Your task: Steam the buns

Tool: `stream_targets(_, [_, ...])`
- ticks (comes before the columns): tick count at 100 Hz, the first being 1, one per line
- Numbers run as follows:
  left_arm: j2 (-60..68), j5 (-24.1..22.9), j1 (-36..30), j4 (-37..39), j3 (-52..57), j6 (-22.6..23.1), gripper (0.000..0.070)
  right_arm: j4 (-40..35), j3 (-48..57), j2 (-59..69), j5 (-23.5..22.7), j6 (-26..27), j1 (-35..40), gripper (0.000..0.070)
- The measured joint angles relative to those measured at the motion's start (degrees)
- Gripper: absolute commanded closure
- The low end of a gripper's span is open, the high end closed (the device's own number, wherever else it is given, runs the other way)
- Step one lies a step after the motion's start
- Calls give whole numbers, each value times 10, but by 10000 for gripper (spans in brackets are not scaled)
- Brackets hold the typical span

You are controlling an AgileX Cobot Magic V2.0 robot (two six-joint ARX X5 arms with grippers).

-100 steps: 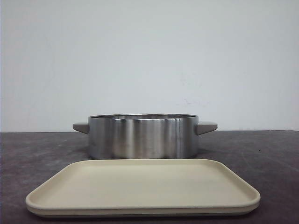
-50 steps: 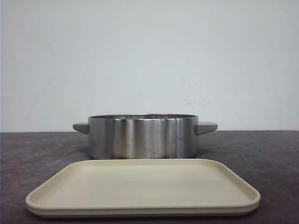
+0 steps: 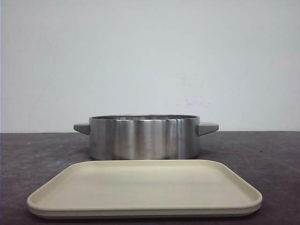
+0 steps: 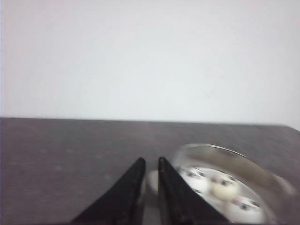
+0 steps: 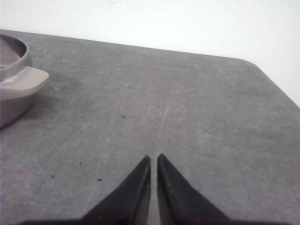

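Note:
Several white buns (image 4: 224,186) with dark panda faces lie inside the steel pot (image 4: 220,150), blurred in the left wrist view. My left gripper (image 4: 151,160) is moving high above the table, shut, with nothing between its black fingers; a pale handle (image 4: 152,180) shows through the thin gap. In the front view the pot (image 3: 144,137) stands mid-table and its wall hides the buns. My right gripper (image 5: 154,156) is shut and empty over bare table, apart from the pot's other handle (image 5: 29,80). Neither gripper shows in the front view.
A beige rectangular tray (image 3: 140,187) lies in front of the pot with nothing on it. The dark grey tabletop (image 5: 187,103) ends at a rounded corner (image 5: 253,63) by the white wall.

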Motion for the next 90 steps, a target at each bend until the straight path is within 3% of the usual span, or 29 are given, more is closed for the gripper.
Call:
stream_targets(38, [-84,0,62,84,-245,-2,700,0,0,0,0,0,0,681])
stream_targets(90, [-102,-5,128,36,-254,27,700,0,0,0,0,0,0,681])
